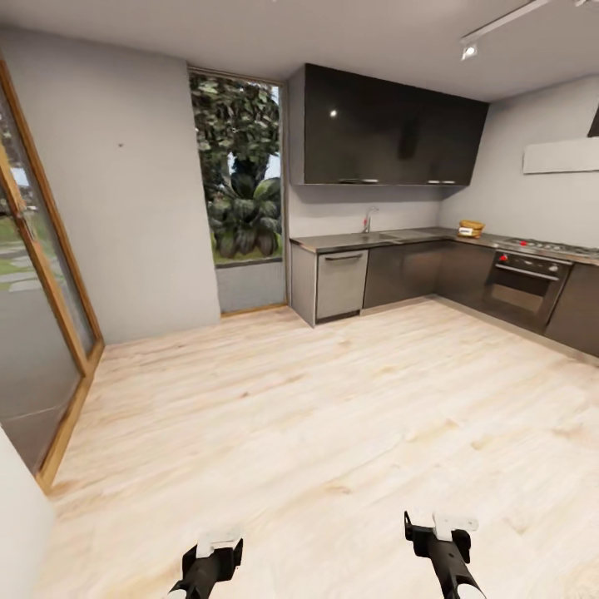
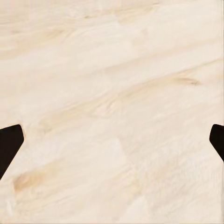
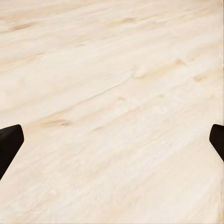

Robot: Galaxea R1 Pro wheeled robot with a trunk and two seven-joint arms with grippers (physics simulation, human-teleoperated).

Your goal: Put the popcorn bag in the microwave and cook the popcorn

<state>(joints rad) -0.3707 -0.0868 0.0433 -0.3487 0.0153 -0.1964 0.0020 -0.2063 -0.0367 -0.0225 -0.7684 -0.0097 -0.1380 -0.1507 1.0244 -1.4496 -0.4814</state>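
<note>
Popcorn bag: small golden-tan bag with a white band, sitting on the bench far across the room, in the corner stretch between the sink and the hob.
Bench: dark grey slab running along the far wall and turning the corner to the right, above glossy dark lower cabinets.
Tap: stands at the sink, well left of the bag.
Hob: on the right run of the bench, just right of the bag, with the dark oven under it.
Hood: white and slanted, on the right wall above the hob.
Upper cabinets: glossy black, hung above the sink stretch.
Dishwasher: pale grey front at the left end of the lower cabinets.
Window: tall, with green plants outside, left of the cabinets.
Glass door: wood-framed, at the far left.
Floor: pale wood planks, a wide stretch between the robot and the bench.
Left gripper: hangs low over the floor; fingers spread wide at the edges of its wrist view, nothing between them.
Right gripper: likewise low over the floor; fingers spread wide, holding nothing.
</note>
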